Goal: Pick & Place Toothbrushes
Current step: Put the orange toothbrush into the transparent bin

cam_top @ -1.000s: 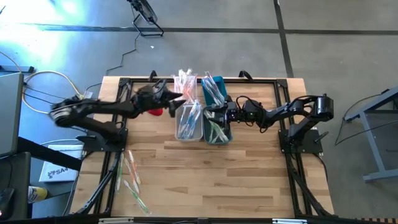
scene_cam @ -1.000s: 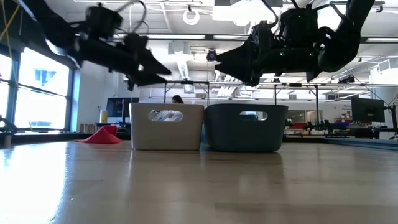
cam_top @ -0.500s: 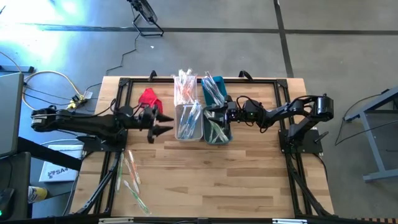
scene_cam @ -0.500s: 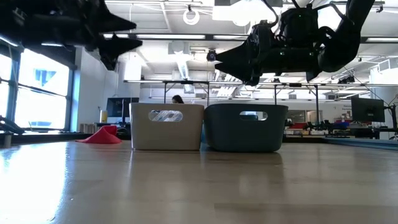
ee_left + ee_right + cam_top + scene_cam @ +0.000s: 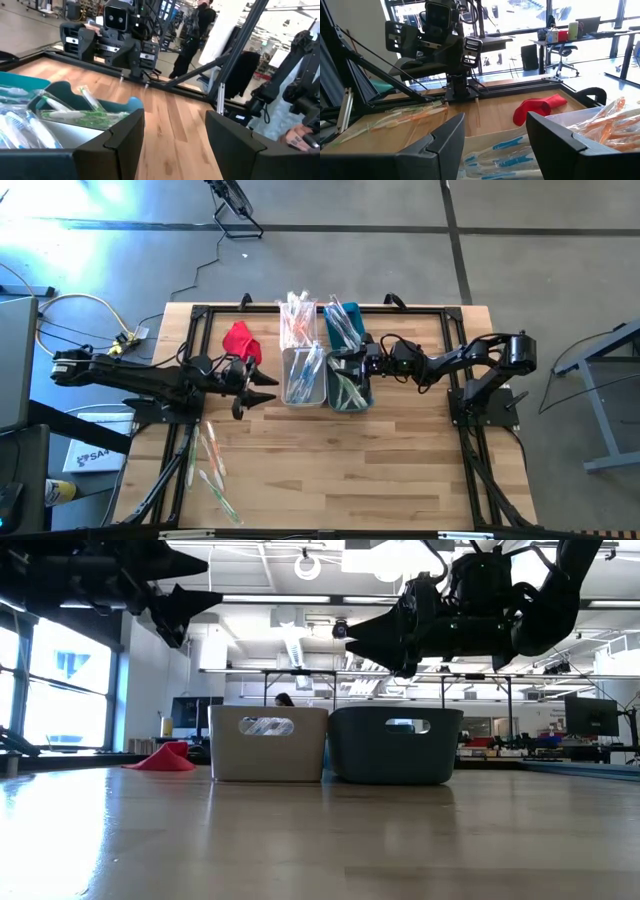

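Wrapped toothbrushes lie in two bins at the table's far edge, pink and orange (image 5: 297, 313) and blue (image 5: 343, 320). More fill the white bin (image 5: 303, 376) and the teal bin (image 5: 350, 388), and a few lie loose near the left front (image 5: 211, 463). My left gripper (image 5: 266, 389) hovers open and level just left of the white bin, with nothing between its fingers (image 5: 175, 120). My right gripper (image 5: 336, 364) hangs open above the teal bin, pointing toward the white bin, also with nothing in it (image 5: 495, 122).
A red cloth (image 5: 240, 338) lies on the table at the far left of the bins. Black frame rails (image 5: 190, 330) run along the table's edges. Bare wood (image 5: 340, 470) stretches in front of the bins. A person (image 5: 192, 35) stands in the room beyond the table.
My left gripper has swung away from the far toothbrush bin toward the table's near and left side, staying open and level. It now hovers left of the white bin, and the red cloth it covered shows again. My right arm has kept still.
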Controlling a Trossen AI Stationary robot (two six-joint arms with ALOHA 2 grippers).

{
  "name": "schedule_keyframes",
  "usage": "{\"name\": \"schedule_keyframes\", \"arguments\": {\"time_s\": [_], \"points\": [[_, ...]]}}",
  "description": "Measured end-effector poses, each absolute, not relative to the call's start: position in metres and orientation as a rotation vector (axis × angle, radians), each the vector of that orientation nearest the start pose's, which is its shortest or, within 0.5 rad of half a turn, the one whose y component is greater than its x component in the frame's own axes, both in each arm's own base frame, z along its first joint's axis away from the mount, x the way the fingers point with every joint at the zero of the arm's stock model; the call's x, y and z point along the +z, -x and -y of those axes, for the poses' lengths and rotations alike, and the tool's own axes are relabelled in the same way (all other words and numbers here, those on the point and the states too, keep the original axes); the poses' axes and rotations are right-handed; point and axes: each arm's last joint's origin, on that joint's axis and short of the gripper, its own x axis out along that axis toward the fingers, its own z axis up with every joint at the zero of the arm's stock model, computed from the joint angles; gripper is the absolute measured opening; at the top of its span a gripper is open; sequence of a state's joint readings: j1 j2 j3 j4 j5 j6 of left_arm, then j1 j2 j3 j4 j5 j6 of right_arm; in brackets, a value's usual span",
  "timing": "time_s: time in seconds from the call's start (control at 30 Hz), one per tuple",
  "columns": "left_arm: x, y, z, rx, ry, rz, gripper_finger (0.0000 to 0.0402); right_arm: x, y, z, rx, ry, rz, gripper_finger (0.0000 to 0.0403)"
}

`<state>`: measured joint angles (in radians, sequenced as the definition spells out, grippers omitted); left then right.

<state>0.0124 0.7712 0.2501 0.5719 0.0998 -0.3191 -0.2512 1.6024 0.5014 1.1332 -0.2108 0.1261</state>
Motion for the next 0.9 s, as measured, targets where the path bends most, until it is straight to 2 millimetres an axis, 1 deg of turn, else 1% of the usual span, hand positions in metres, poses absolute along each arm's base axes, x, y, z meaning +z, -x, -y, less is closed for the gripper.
{"name": "schedule_keyframes", "arguments": {"time_s": [0.37,0.9], "points": [[0.2171,-0.1697,0.0007,-0.083,0.32,-0.018,0.0207,0.1792,-0.2812,0.0659,-0.038,-0.119,0.034,0.0204],[0.2175,-0.1697,0.0006,-0.082,0.328,-0.014,0.0207,0.1791,-0.2812,0.0659,-0.038,-0.118,0.033,0.0204]]}}
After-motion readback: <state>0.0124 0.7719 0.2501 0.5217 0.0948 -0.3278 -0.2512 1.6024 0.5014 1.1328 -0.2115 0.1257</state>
